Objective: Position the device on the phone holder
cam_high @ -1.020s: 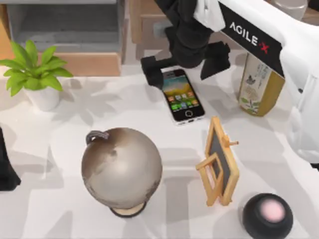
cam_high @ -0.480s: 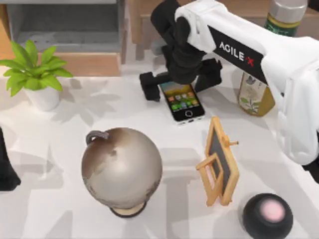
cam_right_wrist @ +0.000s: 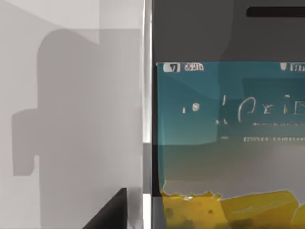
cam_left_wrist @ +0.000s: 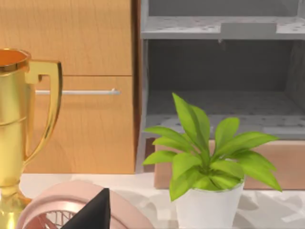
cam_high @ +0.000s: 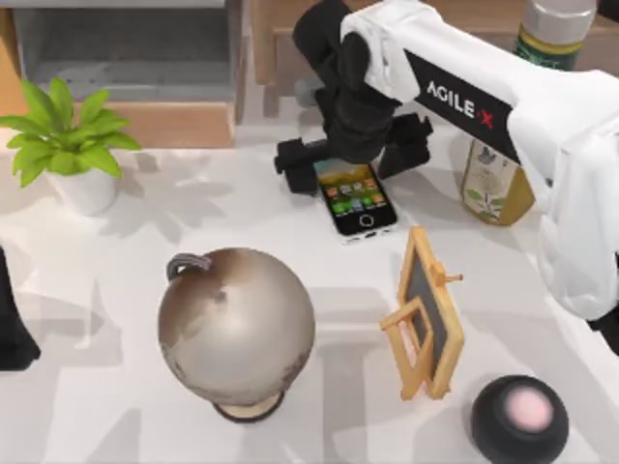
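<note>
The device (cam_high: 360, 199), a slim smartphone with a silver-white rim and colourful icons, lies flat on the table at the back centre. My right gripper (cam_high: 353, 153) hangs over its far end, open, with one black finger on either side of the phone. The right wrist view looks straight down on the phone's screen (cam_right_wrist: 228, 143), with one fingertip (cam_right_wrist: 112, 214) just beside its rim. The phone holder (cam_high: 427, 314), a small wooden easel with a dark board, stands upright nearer the front, to the right of the phone. My left arm (cam_high: 12, 324) is parked at the table's left edge.
A grey globe (cam_high: 237, 327) stands front centre, and a potted plant (cam_high: 68, 145) is at the back left. A black round speaker (cam_high: 519, 416) sits front right. A yellow-green carton (cam_high: 498, 179) and a bottle (cam_high: 553, 27) stand back right. A gold trophy (cam_left_wrist: 14, 129) is near the left arm.
My right arm has come down a little over the phone, and its open fingers straddle the far end. In the last half second it shifted only slightly. The phone has not moved.
</note>
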